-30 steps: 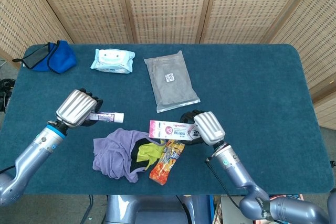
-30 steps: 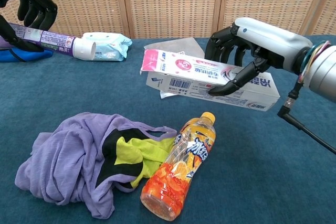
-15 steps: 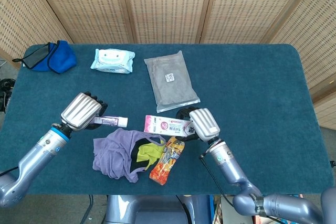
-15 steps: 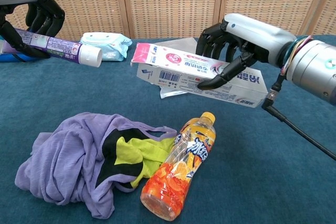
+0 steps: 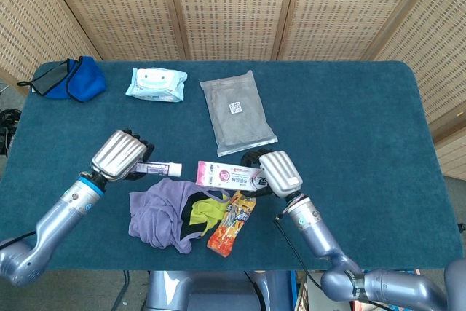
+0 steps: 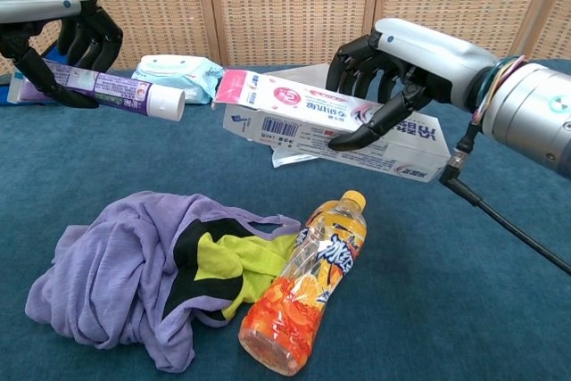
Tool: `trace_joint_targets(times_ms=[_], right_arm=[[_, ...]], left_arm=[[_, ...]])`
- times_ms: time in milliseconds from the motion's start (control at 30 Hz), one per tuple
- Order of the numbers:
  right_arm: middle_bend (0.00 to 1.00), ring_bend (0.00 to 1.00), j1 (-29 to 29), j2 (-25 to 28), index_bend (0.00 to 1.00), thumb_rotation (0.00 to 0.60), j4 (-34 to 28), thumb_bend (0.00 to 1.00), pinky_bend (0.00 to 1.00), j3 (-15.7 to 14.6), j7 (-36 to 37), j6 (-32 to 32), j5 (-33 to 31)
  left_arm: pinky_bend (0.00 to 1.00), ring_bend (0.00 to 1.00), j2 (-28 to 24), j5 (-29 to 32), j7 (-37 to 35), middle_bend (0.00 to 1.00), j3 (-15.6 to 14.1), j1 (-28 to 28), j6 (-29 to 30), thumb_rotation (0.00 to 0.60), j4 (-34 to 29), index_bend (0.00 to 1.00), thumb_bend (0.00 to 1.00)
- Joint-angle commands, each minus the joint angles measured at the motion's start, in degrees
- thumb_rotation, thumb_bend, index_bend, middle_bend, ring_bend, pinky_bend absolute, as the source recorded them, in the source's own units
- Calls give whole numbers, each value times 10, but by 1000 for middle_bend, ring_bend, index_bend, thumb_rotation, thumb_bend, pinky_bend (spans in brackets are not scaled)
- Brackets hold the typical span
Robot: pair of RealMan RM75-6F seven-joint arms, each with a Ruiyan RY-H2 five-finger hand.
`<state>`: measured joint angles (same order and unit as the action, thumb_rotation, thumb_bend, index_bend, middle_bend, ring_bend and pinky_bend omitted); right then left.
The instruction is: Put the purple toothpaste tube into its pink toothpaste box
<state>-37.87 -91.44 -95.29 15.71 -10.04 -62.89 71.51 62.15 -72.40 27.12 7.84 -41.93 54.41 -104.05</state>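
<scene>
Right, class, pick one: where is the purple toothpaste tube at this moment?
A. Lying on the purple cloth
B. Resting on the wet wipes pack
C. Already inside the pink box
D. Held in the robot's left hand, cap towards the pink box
D: the left hand holds the purple toothpaste tube in the air, its white cap pointing at the open end of the pink toothpaste box, which the right hand holds.

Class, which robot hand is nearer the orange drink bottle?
Right. The right robot hand holds the pink box just above and behind the bottle; the left robot hand holds the tube farther off, up left.
</scene>
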Motion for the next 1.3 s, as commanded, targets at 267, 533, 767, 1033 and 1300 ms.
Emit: trace_joint_targets(times_ms=[267, 533, 767, 1033, 1300], right_arm=[[542, 445, -4, -1, 590, 600, -9, 67, 521, -1, -10, -2, -11], [542, 445, -8, -4, 590, 600, -9, 67, 521, -5, -13, -1, -15], [541, 445, -12, -9, 590, 600, -10, 66, 521, -7, -17, -2, -18], [541, 445, -14, -13, 590, 600, -8, 67, 521, -10, -19, -1, -21], [541, 445, -17, -14, 590, 600, -9, 66, 521, -10, -21, -1, -23]], left_arm=[[500, 553, 28, -2, 12, 653, -1, -9, 8, 600, 0, 885, 273], [500, 553, 36, -5, 15, 653, 2, -10, 23, 600, -4, 885, 274], [500, 553, 46, -4, 14, 653, 3, -13, 28, 600, -5, 885, 273], [500, 553, 57, -4, 21, 653, 2, -17, 32, 600, -6, 885, 274], [500, 553, 63, 1, 37, 654, 0, -24, 29, 600, -17, 885, 273]])
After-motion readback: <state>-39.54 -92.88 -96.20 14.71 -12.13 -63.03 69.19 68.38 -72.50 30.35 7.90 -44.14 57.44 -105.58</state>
